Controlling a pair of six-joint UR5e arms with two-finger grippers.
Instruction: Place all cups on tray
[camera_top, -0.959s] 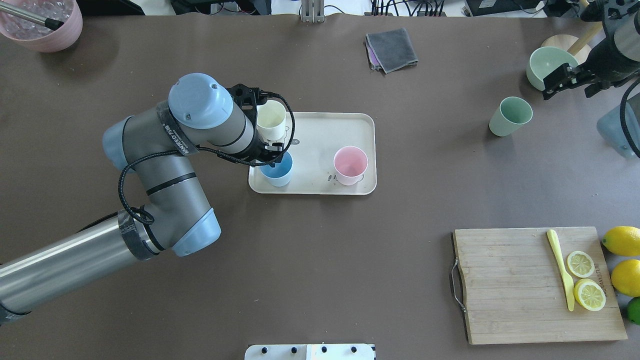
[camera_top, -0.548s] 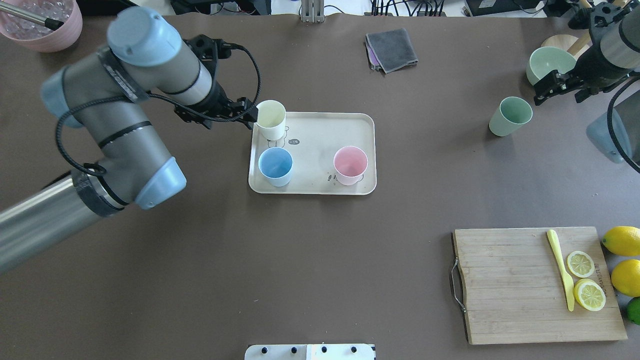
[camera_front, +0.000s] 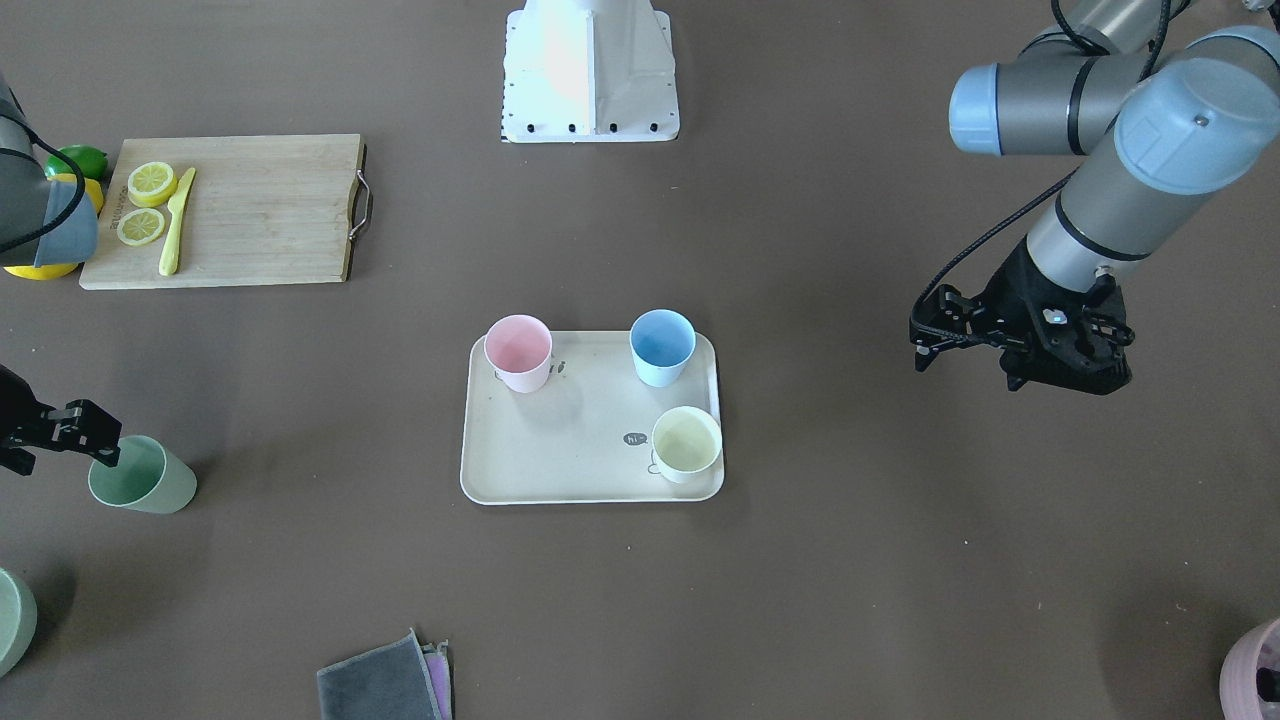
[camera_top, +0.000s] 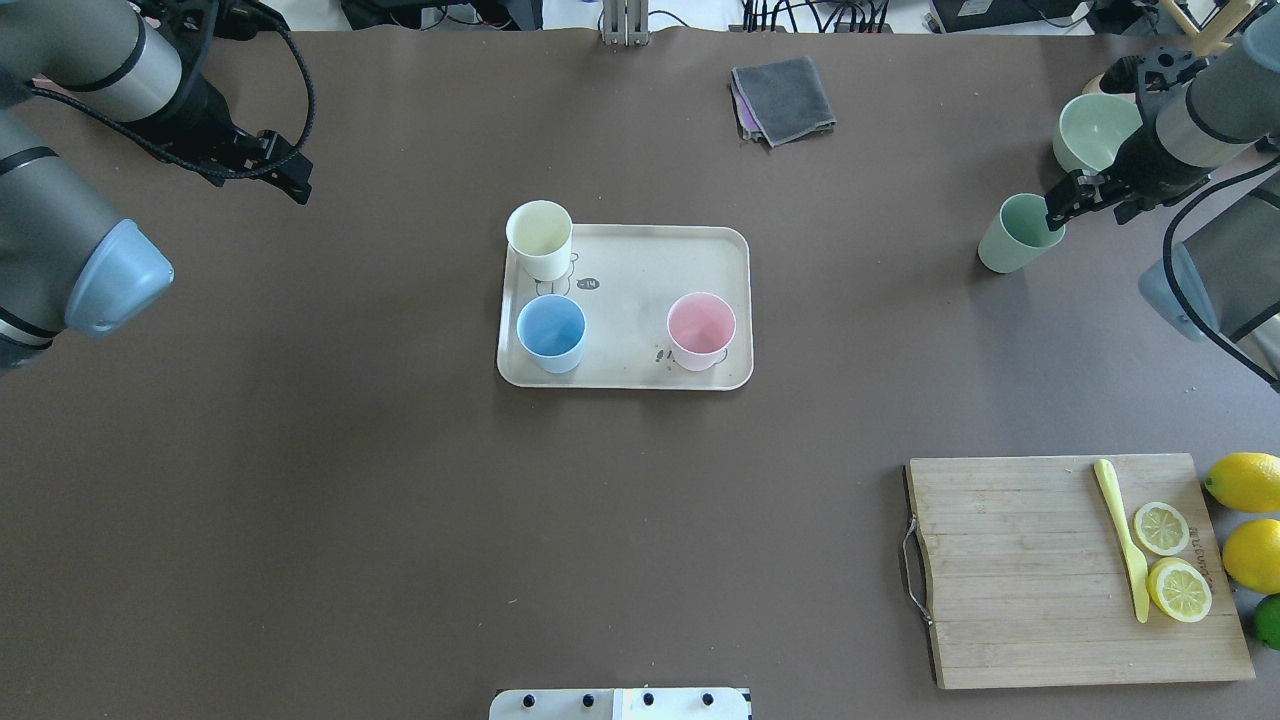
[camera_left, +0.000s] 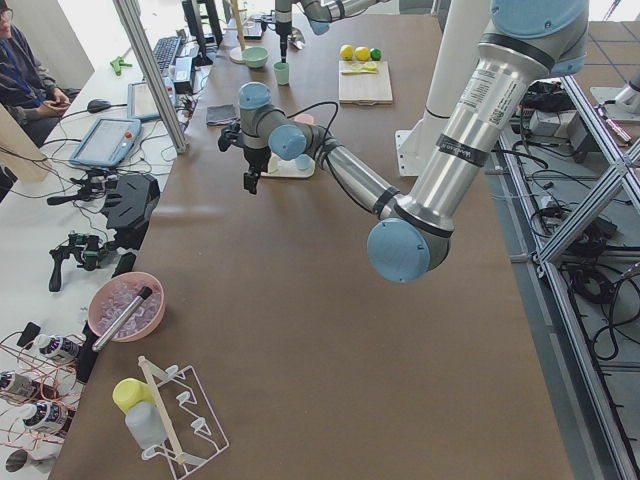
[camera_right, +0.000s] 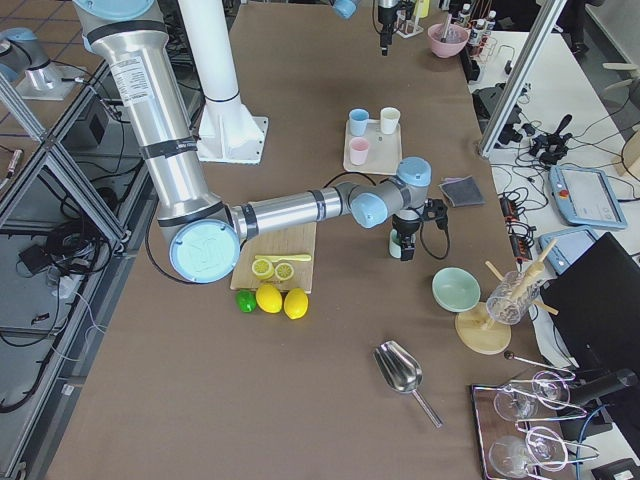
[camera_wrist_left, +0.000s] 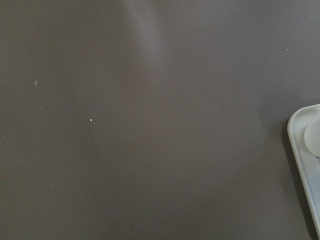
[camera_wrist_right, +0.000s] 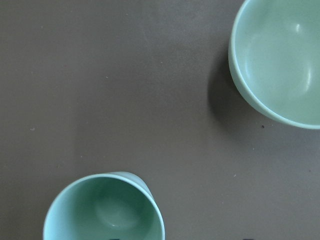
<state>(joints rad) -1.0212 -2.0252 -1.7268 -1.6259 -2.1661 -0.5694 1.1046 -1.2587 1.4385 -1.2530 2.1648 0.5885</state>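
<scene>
Left gripper (camera_top: 288, 170) retreated, apart; right gripper (camera_top: 1062, 208) apart at green cup (camera_top: 1012, 238), wrist-view confirms.

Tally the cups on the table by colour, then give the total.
pink cup: 1
blue cup: 1
cream-yellow cup: 1
green cup: 1
Total: 4

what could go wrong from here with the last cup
1. The right tool hangs by the rim of the green cup, off centre; a finger may clip the rim and tip it.
2. The green bowl stands close by; the arm might nudge it on lifting.
3. The tray already holds three cups; setting down beside the pink cup could bump it.
</scene>
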